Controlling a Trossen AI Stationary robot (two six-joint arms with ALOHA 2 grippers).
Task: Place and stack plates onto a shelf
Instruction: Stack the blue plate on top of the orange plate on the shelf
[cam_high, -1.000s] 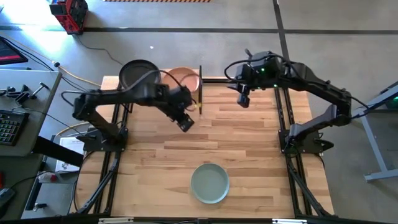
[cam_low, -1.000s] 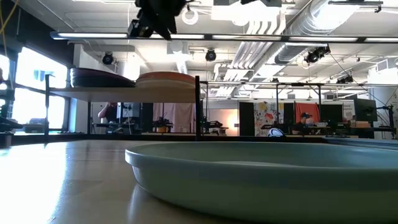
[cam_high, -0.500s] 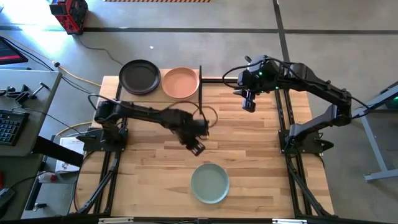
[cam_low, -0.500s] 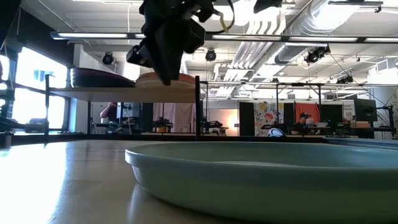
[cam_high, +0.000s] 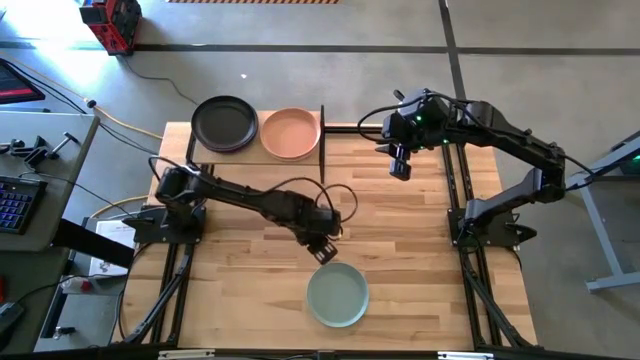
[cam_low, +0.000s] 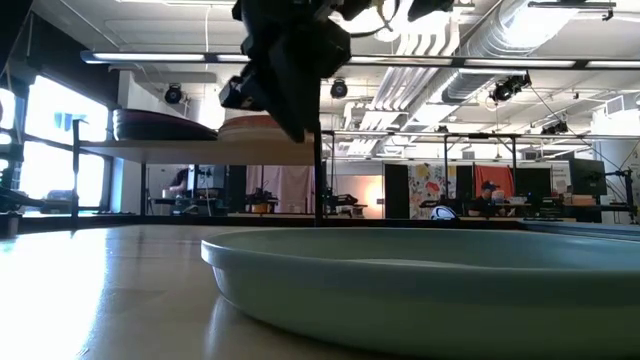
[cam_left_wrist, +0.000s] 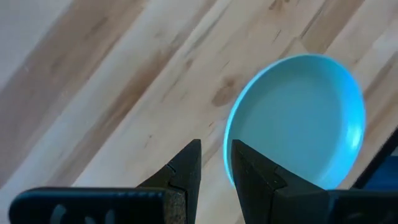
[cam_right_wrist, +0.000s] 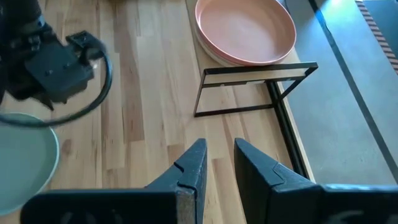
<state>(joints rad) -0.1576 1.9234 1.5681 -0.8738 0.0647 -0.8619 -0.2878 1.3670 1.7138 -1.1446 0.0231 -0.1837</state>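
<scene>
A pale sage green plate lies flat on the tabletop near the front edge; it fills the low view. My left gripper hangs well above the table beside the plate's far left rim, pointing steeply down. It is open by a narrow gap and holds nothing. On the shelf at the far left rest a black plate stack and a terracotta plate on a paler one. My right gripper waits high over the far right, open and empty.
The shelf's black upright bars and frame stand at its right end. Bare butcher-block tabletop lies between the green plate and the shelf. A side bench with tools stands beyond the table's left edge.
My left gripper has swung away from the shelf toward the table's near edge and right, sinking as it went. It now hangs beside the green plate's far rim. Its finger gap looks unchanged. The plates have stayed where they were.
</scene>
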